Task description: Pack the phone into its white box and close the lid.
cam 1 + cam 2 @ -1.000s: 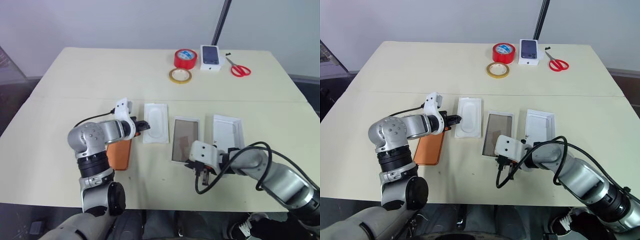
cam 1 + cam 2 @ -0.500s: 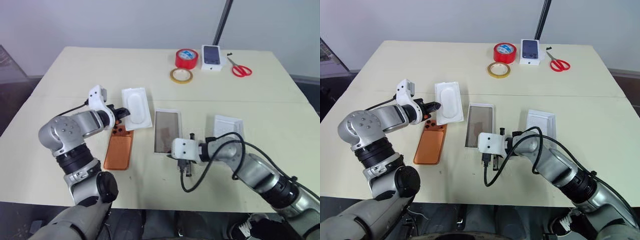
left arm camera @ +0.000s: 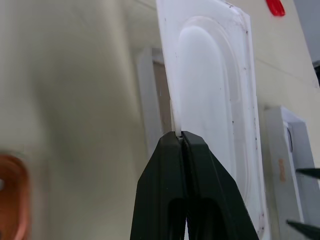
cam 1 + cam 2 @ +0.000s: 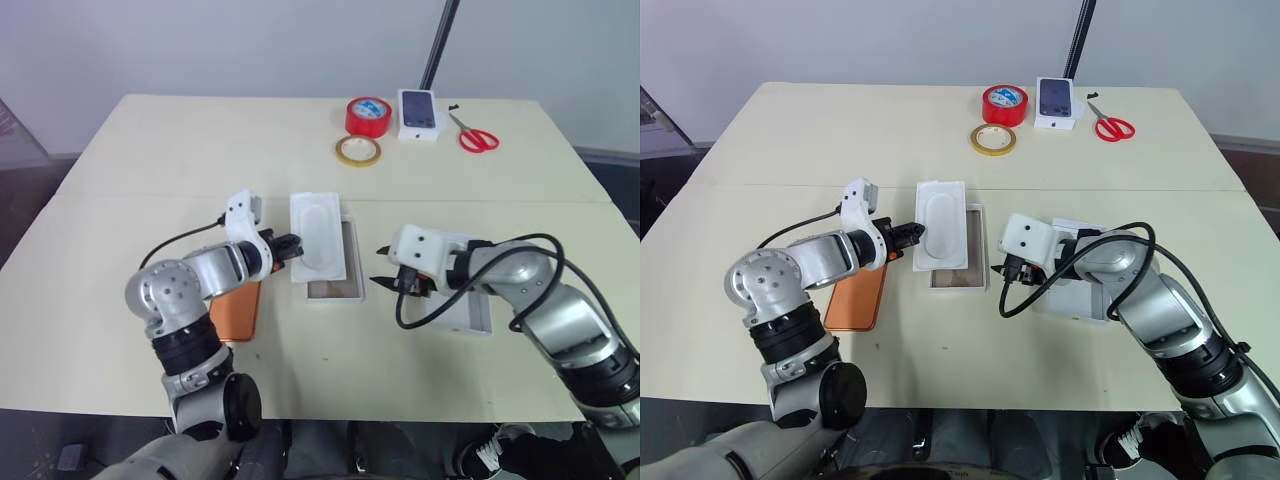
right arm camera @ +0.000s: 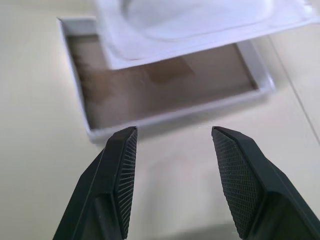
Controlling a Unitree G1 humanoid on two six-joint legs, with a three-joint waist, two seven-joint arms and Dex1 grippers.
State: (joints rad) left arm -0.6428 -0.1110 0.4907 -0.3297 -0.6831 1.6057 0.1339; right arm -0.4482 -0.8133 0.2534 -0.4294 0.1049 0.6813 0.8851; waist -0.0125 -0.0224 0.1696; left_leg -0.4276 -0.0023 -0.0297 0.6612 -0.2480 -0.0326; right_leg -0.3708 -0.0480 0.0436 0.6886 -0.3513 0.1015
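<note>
Jaws pressed tight on the edge of a white moulded tray [image 4: 319,237], the left gripper [image 4: 291,247] holds that insert lifted over the far half of the white box [image 4: 338,262], whose brownish floor shows past the tray's near end. The right gripper [image 5: 172,180] hangs with its fingers [image 5: 121,177] spread and nothing between them, just short of the box's right rim. The phone [image 4: 238,309], orange and back side up, lies flat on the table [image 4: 180,150] to the near left of the left gripper, partly hidden under that arm. The lid [image 4: 463,310] rests inside up beside the right gripper, on the side away from the box, largely covered by the arm and its black cable. Well beyond both grippers, at the table's far edge, sit a red tape roll [image 4: 369,116], a yellow tape ring [image 4: 359,151], a smaller white box [image 4: 420,114] with a dark phone picture, and red-handled scissors [image 4: 476,136].
</note>
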